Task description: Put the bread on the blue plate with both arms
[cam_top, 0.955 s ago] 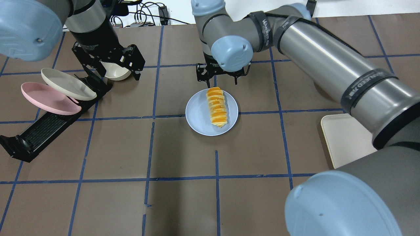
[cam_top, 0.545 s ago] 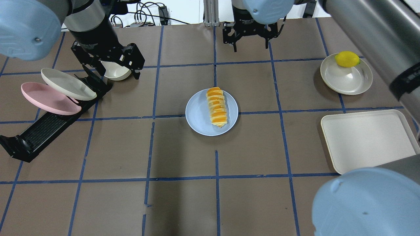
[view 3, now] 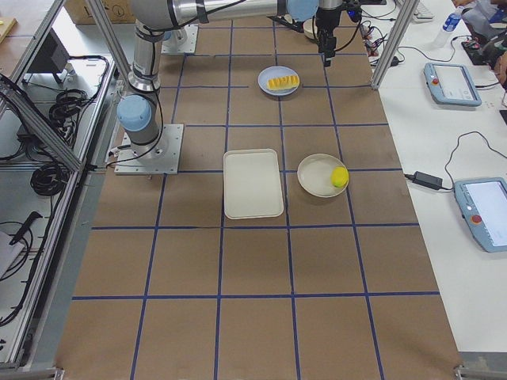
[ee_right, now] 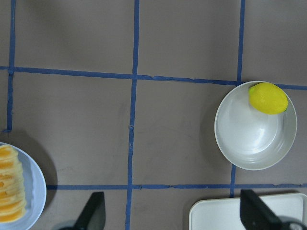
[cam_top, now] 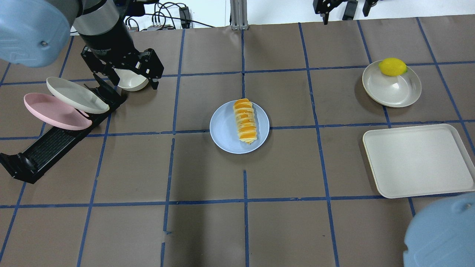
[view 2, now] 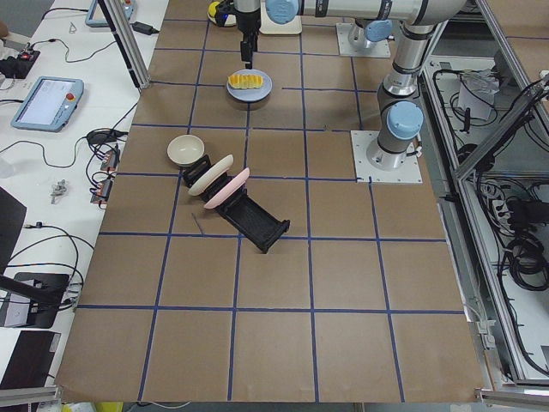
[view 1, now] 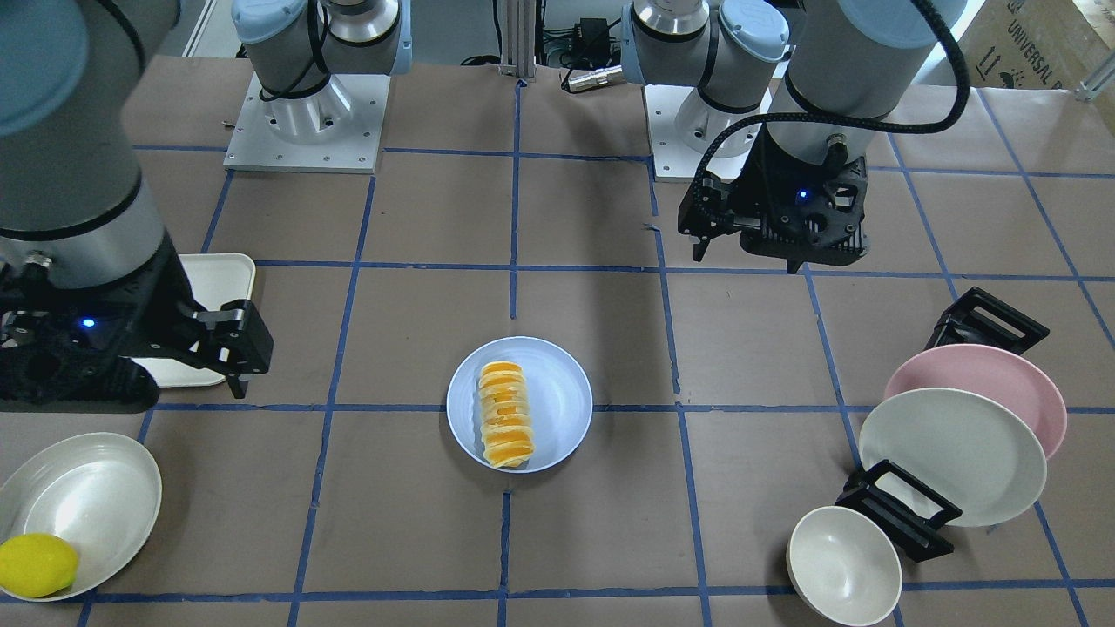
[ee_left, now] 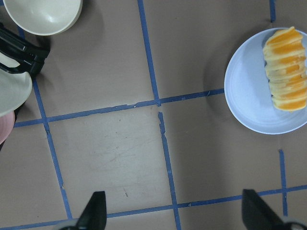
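Note:
The bread (cam_top: 245,120) lies lengthwise on the blue plate (cam_top: 222,133) at the table's middle, right of the plate's centre. It also shows in the front view (view 1: 505,425) on the plate (view 1: 562,392). My left gripper (cam_top: 133,83) is open and empty, hovering high over bare table between the rack and the plate. Its wrist view shows the bread (ee_left: 285,69) far right of its spread fingers (ee_left: 93,213). My right gripper (cam_top: 345,13) is open and empty, raised at the far back right. Its wrist view shows the bread (ee_right: 9,187) at the left edge.
A black rack (cam_top: 44,148) holds a pink plate (cam_top: 52,111) and a cream plate (cam_top: 74,95) at the left. A small cream bowl (cam_top: 130,81) stands behind the rack. A cream dish (cam_top: 391,91) with a yellow lemon (cam_top: 392,66) and a cream tray (cam_top: 419,159) are at the right.
My right arm has drawn back from just behind the plate to the far right back edge, uncovering the lemon dish and tray. The bread stays on the plate. The left arm is still.

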Robot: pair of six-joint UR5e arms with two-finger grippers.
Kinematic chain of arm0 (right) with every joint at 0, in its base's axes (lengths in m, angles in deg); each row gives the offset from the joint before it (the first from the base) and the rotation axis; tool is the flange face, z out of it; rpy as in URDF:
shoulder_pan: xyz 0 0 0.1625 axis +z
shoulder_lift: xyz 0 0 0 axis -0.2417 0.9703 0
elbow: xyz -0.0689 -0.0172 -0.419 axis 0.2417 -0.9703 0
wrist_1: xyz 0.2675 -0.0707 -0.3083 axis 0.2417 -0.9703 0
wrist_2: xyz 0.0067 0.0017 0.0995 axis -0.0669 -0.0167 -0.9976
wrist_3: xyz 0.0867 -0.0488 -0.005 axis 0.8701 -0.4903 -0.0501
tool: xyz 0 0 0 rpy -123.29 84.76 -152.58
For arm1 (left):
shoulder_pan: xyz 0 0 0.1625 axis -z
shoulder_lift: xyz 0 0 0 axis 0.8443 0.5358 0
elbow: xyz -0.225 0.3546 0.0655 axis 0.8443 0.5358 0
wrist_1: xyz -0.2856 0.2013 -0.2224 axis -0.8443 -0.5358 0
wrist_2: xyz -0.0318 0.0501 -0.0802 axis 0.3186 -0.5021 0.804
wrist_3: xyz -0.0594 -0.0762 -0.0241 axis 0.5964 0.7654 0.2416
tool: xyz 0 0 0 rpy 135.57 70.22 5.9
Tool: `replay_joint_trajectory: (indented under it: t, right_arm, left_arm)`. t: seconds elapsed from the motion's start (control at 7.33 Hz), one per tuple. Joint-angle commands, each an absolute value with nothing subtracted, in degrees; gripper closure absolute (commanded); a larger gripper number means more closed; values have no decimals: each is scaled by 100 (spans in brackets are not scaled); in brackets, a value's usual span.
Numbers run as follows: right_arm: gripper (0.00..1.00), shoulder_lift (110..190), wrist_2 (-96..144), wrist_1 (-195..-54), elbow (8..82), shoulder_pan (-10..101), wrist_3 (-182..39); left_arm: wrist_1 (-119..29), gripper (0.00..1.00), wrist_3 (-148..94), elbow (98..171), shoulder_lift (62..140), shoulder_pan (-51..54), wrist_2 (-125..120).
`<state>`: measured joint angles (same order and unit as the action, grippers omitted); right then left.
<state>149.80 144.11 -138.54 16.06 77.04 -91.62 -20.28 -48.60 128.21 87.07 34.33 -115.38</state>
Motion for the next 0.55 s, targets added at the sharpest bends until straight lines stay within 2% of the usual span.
replay_joint_trajectory:
  t: [0.0, 0.27, 0.41]
  right_arm:
    - [1, 15279, 14031, -13115, 1619, 7531, -9246]
    - [1, 15578, 13748, -13013, 1933, 7504, -9272]
    - [1, 15910, 13747, -13144, 2475, 7504, -9272]
  left_arm:
    - [-2020, 0, -4859, 12831, 8746, 3433, -11538]
    - [-2028, 0, -4850, 12743, 8729, 3372, -11529]
    - [-2020, 0, -4832, 12795, 8624, 3363, -11529]
